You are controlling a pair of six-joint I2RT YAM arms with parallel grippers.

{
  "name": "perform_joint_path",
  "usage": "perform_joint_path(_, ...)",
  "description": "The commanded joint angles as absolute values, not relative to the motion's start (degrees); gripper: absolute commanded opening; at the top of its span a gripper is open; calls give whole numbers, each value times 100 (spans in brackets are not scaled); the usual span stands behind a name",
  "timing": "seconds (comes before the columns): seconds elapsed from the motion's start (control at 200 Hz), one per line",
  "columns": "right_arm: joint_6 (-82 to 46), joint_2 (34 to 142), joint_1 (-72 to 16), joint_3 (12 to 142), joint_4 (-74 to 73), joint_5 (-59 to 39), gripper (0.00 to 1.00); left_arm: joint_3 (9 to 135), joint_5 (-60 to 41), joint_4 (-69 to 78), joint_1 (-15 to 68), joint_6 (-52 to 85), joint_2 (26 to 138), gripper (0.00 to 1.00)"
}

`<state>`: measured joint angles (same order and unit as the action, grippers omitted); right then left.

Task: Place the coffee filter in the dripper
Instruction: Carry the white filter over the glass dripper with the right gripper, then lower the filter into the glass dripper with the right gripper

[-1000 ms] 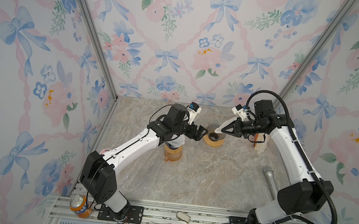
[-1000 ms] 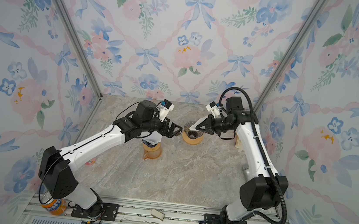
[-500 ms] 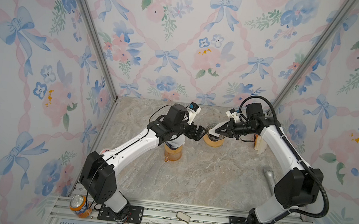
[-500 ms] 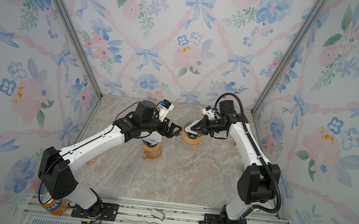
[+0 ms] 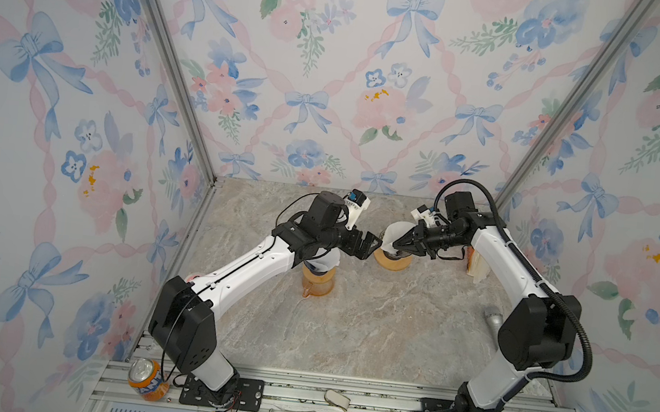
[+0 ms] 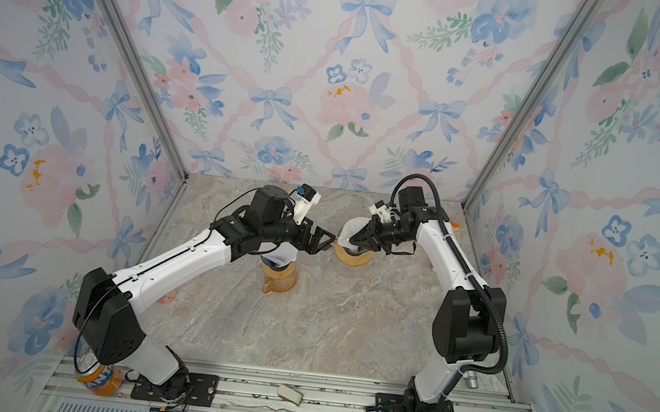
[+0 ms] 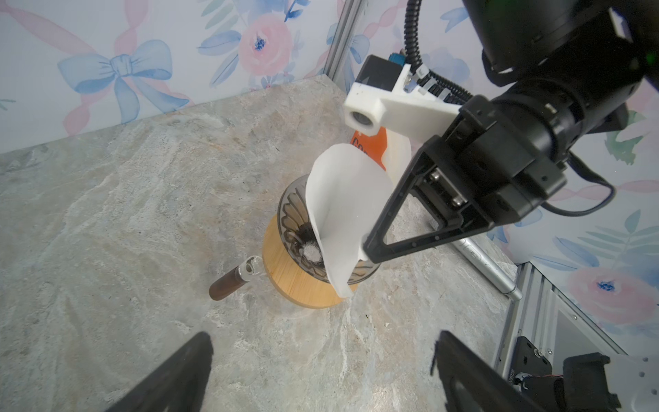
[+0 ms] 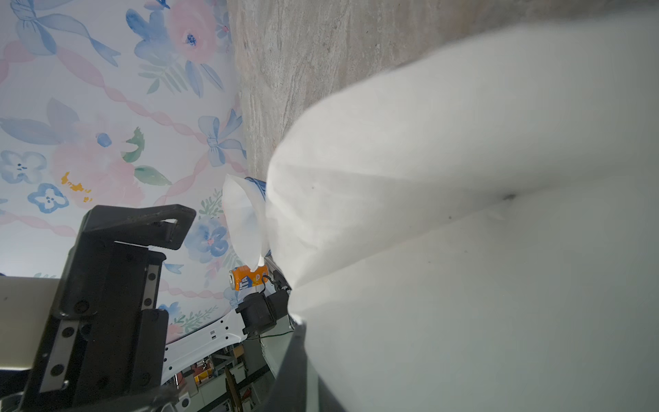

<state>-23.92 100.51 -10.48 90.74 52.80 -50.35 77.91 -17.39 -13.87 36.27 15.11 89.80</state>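
Fingers [image 7: 413, 242] on the right gripper [image 7: 369, 248]: pinched together on one edge of the white paper coffee filter [image 7: 342, 210], gripping thin paper and nothing else. Held by the edge, most likely to leave the cone free to open up and go in point-first. Over to the left gripper [image 7: 322, 342]: spread wide, empty, parked just beside the dripper [image 7: 296, 221] and aimed straight at it, probably ready to steady the wooden collar [image 7: 306, 285] or nudge the paper home.

Now the filter's whereabouts: just right of centre in both top views, upright and half unfurled directly over the dark ribbed glass dripper, point hanging toward the rim rather than down the middle. Not seated yet, by the look of it; impossible to say whether touching the glass. Calls for a small shift toward the cone's centre, then a gentle lowering before letting go. Light, springy paper, apt to tip, pop back out or cling to a finger on release.

Elsewhere, left of centre beneath the left forearm: orange-tinted carafe [image 5: 316, 283] with a second paper filter [image 5: 326, 262] in its mouth, well apart from the action. Lower left corner, on the rail: orange soda can [image 5: 147, 378], out of play.
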Motion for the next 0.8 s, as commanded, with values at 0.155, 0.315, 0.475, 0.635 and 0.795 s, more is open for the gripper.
perform_joint_path(0.155, -1768, 10123, -915, 9395, 6033, -4667, 12, 8181, -1956, -1467, 3568, 1424, 9321, 98)
perform_joint_path(0.315, -1280, 10151, -892, 9634, 6539, -4308, 12, 8456, -2098, -1471, 3605, 1419, 9606, 98)
perform_joint_path(0.475, -884, 10286, -888, 9902, 6961, -3974, 12, 8873, -2125, -1590, 3605, 1467, 9951, 98)
perform_joint_path(0.635, -453, 10460, -929, 10238, 7320, -3727, 12, 9195, -2165, -1637, 3612, 1441, 10318, 98)
perform_joint_path(0.795, -45, 10716, -1000, 10771, 7796, -3319, 12, 9477, -2259, -1635, 3630, 1498, 10601, 98)
